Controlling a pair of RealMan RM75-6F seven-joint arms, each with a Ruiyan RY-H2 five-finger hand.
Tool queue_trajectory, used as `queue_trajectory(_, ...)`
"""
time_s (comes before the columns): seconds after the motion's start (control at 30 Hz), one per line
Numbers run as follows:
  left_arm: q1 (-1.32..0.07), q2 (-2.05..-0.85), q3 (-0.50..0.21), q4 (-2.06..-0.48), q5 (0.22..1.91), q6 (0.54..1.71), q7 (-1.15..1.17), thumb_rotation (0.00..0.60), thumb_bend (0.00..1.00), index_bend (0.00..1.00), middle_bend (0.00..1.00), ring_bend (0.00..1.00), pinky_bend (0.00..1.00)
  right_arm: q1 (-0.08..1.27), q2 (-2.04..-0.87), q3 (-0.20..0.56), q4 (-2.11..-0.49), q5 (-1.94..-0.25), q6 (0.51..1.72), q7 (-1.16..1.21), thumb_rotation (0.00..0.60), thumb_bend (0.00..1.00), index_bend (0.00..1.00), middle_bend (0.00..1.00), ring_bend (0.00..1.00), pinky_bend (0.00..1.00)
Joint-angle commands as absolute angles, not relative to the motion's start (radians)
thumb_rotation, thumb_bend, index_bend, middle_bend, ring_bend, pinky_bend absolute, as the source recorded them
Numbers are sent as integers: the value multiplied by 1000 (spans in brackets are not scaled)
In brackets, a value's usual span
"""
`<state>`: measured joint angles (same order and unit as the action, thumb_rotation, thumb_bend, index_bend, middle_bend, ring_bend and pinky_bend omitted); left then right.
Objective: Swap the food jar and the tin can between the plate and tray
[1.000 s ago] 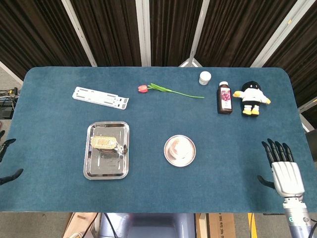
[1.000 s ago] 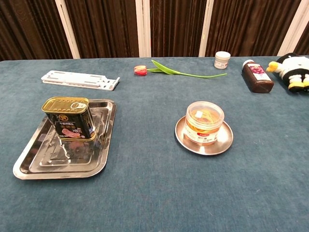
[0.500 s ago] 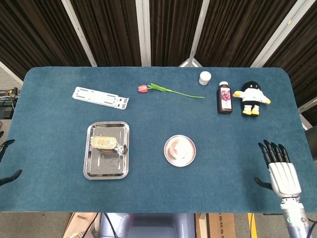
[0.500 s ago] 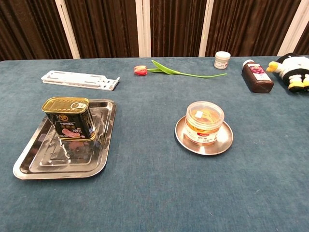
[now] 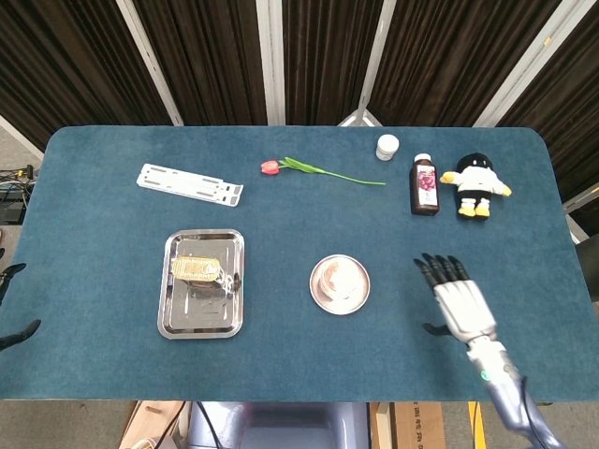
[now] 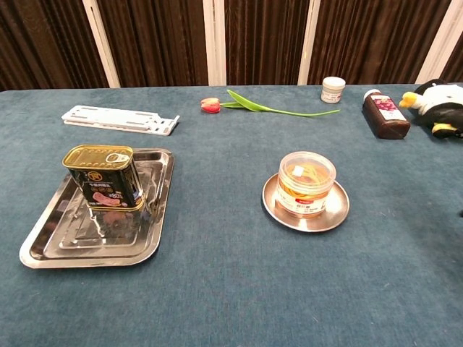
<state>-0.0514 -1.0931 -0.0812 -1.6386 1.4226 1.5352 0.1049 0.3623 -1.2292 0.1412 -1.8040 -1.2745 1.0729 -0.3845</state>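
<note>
**Swap not started: right hand over the table, short of the jar**

Dark curtain backdrop, blue felt table. Nothing swapped yet: food jar sits upright on the round plate mid-table, tin can stands near the middle of the steel tray, to the left.

Your right hand is over the table to the right of the plate, near it but clear of it. It's empty, fingers straight and slightly spread, thumb out to the side. Left hand: only dark fingertips show at the table's left edge, apart and holding nothing as far as I can see.

My read on the step: reach for the jar.
- Come in from the right at mid-jar height, thumb on one side, fingers on the other.
- Stay below the lid; it may pop or slip.
- Lift straight up so the plate doesn't drag along.
- You'll need a bare spot of felt to park it on, since the tray is occupied by the can.

View differences:
- Head view shows both hands; chest view shows neither clearly, so judge approach from above.
- Chest view gives the jar's height, its clear wall and the can's label; head view only shows tops.
- Clutter at the far edge (tulip, white rail, small white jar, dark bottle, plush toy) is well away from your path.
</note>
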Motion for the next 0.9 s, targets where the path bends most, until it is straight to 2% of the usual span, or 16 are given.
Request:
queue_trajectory(0.03,-51,-1093,-85,-1639,1419,1537,106,600,249,189,0,0,51,459,-1310,185,-1826,-1144,996,-494,600,104,0,52,0,0)
queue_trajectory(0.2,-51,-1094,-91,-1642,1402,1536,122,600,249,188,0,0,51,535,-1398,205,-1779,-1033,977,-581,600,103,0,52,0,0)
queue_trajectory(0.47,-58,-1097,-97,-1643,1378,1514,136,600,249,188,0,0,52,623,-1470,210,-1745,-919,961,-650,600,103,0,52,4,0)
queue_trajectory(0.9,-59,-1085,-98,-1659,1356,1497,132,600,249,188,0,0,54,711,-1563,214,-1691,-842,1007,-680,600,102,91,152,211,0)
